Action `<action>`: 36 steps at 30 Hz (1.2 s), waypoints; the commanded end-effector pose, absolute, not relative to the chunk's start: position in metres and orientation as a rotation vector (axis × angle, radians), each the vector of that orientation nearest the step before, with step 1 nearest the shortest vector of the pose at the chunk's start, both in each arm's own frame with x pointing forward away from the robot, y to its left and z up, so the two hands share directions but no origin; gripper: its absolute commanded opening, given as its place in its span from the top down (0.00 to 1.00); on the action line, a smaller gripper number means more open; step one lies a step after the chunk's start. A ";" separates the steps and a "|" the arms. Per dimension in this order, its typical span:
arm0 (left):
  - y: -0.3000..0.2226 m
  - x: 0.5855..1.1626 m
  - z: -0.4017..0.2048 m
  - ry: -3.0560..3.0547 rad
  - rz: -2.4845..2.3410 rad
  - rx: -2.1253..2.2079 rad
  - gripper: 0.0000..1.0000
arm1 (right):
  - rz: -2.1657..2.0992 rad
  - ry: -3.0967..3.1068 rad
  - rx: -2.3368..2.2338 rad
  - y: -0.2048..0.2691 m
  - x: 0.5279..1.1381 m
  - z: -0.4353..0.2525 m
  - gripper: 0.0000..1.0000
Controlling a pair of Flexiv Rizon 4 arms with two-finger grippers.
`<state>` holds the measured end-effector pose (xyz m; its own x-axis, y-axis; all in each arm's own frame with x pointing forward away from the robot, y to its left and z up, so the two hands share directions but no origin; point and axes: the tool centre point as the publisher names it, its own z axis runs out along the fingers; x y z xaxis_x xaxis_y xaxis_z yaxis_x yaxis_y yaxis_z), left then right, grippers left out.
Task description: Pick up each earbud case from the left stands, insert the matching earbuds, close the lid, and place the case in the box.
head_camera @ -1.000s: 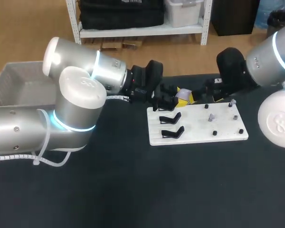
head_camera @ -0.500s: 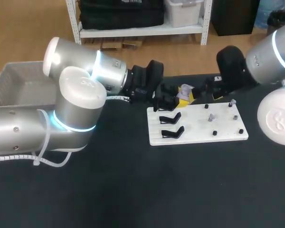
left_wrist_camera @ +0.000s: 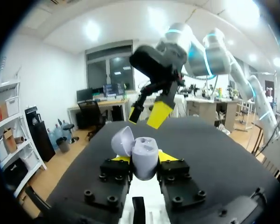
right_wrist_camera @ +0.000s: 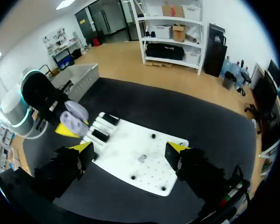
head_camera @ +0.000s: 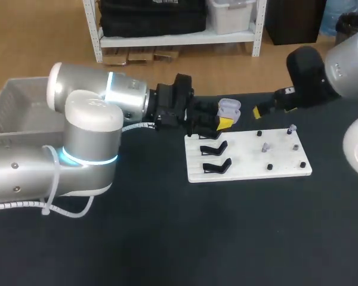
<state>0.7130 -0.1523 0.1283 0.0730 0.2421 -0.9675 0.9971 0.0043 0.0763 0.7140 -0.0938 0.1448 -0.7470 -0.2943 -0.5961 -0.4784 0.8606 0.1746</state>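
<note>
My left gripper [head_camera: 225, 117] is shut on a lilac earbud case [head_camera: 229, 108], held just past the far edge of the white board [head_camera: 250, 156]. The case [left_wrist_camera: 142, 151] sits between its yellow fingertips [left_wrist_camera: 170, 156] with the lid [left_wrist_camera: 122, 140] hinged open. My right gripper [head_camera: 264, 109] hangs open and empty a little to the right of the case, seen ahead of it [left_wrist_camera: 149, 109] in the left wrist view. From the right wrist view, the open right gripper [right_wrist_camera: 130, 151] is above the board [right_wrist_camera: 140, 154], and the case [right_wrist_camera: 72, 116] is off to the side.
Black stands [head_camera: 215, 156] occupy the board's left part. Small earbuds on pegs [head_camera: 265, 147] dot its right part. A grey basket [head_camera: 18, 110] stands at the table's far left. The near half of the dark table [head_camera: 197, 238] carries nothing.
My right gripper has drawn back to the right, away from the case. My left gripper has turned and raised the case, whose open lid now shows clearly.
</note>
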 end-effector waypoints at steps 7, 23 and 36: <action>-0.151 0.708 0.139 1.212 -1.077 1.250 1.00 | 0.118 2.552 -0.630 -0.139 0.702 0.138 0.00; -0.152 0.713 0.145 1.233 -1.090 1.239 1.00 | -0.017 2.642 -0.641 -0.168 0.703 0.110 0.00; -0.154 0.716 0.148 1.245 -1.068 1.263 1.00 | -0.033 2.659 -0.630 -0.171 0.705 0.109 0.00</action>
<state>0.7170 -0.1523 0.1499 0.0671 0.0964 -0.9931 0.9962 0.0482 0.0720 0.7059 -0.1710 0.1090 -0.8157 -0.4356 -0.3806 -0.4273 0.8972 -0.1112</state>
